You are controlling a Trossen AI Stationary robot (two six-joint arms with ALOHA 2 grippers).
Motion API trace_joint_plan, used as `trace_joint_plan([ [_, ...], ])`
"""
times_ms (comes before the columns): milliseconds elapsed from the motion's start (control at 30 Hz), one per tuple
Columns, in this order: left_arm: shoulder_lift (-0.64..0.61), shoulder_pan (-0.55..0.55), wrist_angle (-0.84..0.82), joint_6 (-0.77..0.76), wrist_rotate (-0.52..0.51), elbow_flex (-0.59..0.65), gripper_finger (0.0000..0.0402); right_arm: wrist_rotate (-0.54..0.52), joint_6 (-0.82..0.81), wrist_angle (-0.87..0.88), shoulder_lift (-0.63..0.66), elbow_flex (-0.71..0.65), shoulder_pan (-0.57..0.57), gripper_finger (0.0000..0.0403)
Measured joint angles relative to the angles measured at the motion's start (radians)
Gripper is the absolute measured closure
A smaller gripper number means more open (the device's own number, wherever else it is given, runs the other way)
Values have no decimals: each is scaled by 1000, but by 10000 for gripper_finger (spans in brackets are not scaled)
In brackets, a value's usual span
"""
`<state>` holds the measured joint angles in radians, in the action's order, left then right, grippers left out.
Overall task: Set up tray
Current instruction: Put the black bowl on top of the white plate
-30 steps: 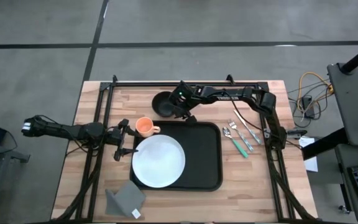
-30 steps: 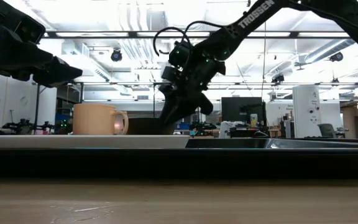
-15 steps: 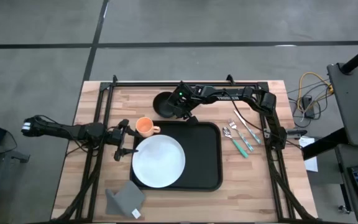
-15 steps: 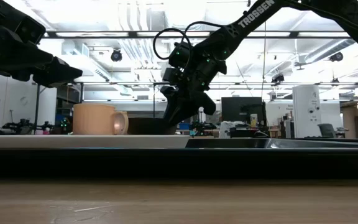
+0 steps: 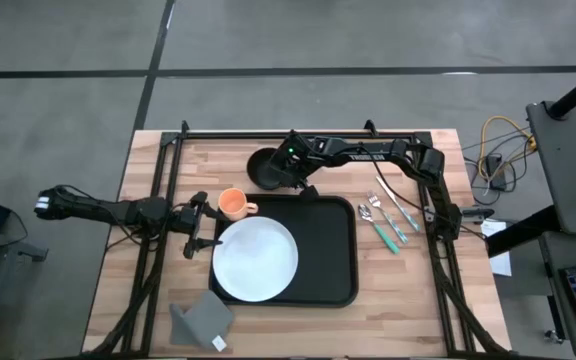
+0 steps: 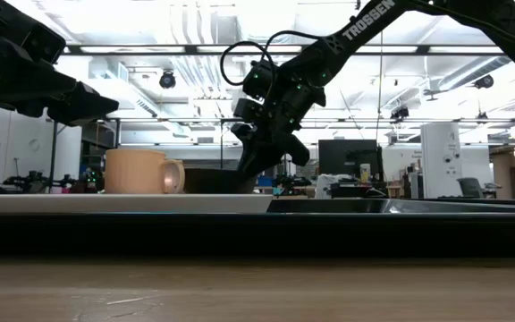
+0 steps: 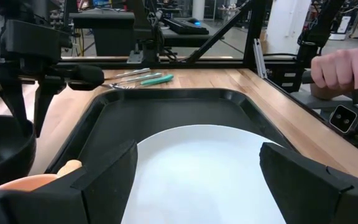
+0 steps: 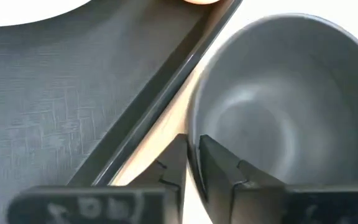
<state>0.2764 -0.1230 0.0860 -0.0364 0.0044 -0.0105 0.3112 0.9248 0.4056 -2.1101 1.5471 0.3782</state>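
Observation:
The black tray (image 5: 330, 250) lies mid-table with a white plate (image 5: 255, 258) on its left half. An orange cup (image 5: 232, 204) stands at the tray's far left corner. A black bowl (image 5: 261, 167) sits on the wood just beyond the tray's far edge. My right gripper (image 5: 286, 178) is shut on the bowl at its right side, also seen in the right wrist view (image 8: 192, 155). My left gripper (image 5: 200, 225) waits open at the tray's left edge, beside the cup and plate, touching nothing. My right gripper has the bowl's rim (image 8: 193, 146) on the side nearest the tray, pinched with one finger (image 8: 219, 165) inside the bowl and the other finger (image 8: 176, 165) outside it. The fingers slant down from the table's right. The bowl stands upright on the table.
A spoon, fork and teal-handled cutlery (image 5: 386, 218) lie on the wood right of the tray. A grey folded napkin (image 5: 201, 320) sits near the front left. A person's hand (image 7: 340, 65) shows beyond the table in the left wrist view. Black frame rails run along the table's sides.
My right gripper has stayed in place at the bowl and its fingers have closed onto the rim. The bowl has not moved.

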Motion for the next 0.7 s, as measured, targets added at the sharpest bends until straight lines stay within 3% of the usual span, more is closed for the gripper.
trace_joint_plan([
  [133, 0, 0, 0, 0, 0, -1, 86, -1, -7, 5, 0, 4, 3, 392],
  [567, 0, 0, 0, 0, 0, 0, 86, -4, -43, 172, 9, 106, -21, 394],
  [700, 8, 0, 0, 0, 0, 0, 86, -51, -44, 176, 23, 103, -46, 394],
])
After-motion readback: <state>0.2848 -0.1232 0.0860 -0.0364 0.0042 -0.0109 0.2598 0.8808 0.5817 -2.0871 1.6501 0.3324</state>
